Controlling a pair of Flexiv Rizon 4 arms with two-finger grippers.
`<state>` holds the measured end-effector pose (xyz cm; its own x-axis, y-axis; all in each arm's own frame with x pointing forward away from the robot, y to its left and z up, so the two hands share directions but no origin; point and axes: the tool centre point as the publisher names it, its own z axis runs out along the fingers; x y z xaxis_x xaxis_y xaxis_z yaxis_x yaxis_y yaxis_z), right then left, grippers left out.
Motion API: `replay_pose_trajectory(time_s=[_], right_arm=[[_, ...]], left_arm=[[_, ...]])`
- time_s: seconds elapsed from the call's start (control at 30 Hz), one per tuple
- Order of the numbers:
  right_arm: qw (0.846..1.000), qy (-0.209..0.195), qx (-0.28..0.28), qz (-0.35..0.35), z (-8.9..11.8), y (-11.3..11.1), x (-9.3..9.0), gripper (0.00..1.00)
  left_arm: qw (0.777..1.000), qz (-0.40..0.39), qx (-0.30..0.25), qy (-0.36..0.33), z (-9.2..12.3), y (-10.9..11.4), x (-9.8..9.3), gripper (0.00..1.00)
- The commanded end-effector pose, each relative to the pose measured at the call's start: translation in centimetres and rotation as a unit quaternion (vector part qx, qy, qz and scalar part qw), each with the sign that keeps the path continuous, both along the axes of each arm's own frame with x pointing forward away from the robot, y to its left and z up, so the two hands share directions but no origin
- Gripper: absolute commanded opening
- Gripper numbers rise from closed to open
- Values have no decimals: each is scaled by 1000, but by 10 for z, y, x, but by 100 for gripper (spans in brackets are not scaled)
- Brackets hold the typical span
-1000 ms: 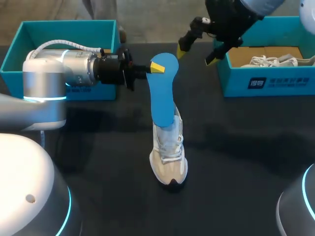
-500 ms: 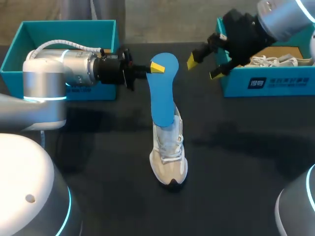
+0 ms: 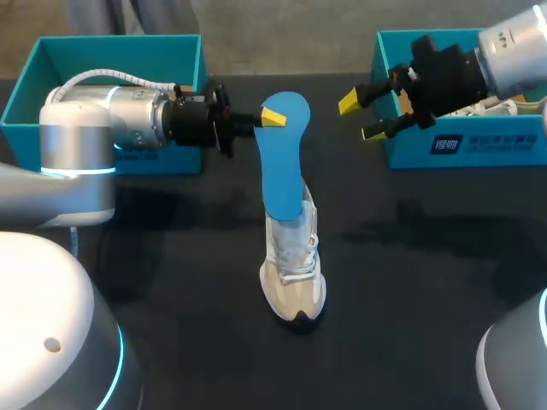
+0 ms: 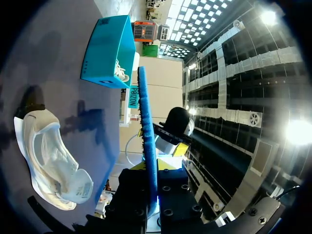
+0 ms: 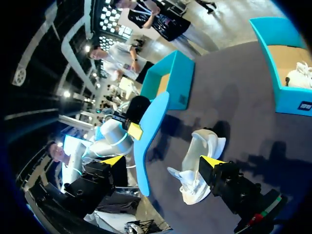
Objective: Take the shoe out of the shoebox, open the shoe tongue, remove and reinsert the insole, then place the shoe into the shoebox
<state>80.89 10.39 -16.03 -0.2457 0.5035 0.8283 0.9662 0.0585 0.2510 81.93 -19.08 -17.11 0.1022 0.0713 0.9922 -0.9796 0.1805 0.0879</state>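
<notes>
Blue and long, the insole is pinched at its upper end by the left fingers. Its axis runs down to the mouth of the sneaker resting on the surface. The right fingers gape empty, well apart, beside the shoebox.

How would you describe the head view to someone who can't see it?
The left gripper pinches the upper end of a blue insole whose lower end visually overlaps a white shoe on the table. The right gripper hangs open near a teal shoebox, apart from the insole.
</notes>
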Motion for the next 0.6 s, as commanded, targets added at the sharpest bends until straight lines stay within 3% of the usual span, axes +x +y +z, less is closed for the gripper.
replay_pose_trajectory(time_s=[0.03, 0.37, 0.6], right_arm=[[998, 8, 67, 11, -9, 2, 6, 100], [996, 38, 83, 19, -15, 5, 10, 100], [996, 38, 83, 19, -15, 5, 10, 100]], left_arm=[[1000, 0, 1, 0, 0, 1, -1, 0], [1000, 0, 1, 0, 0, 1, -1, 0], [1000, 0, 1, 0, 0, 1, -1, 0]])
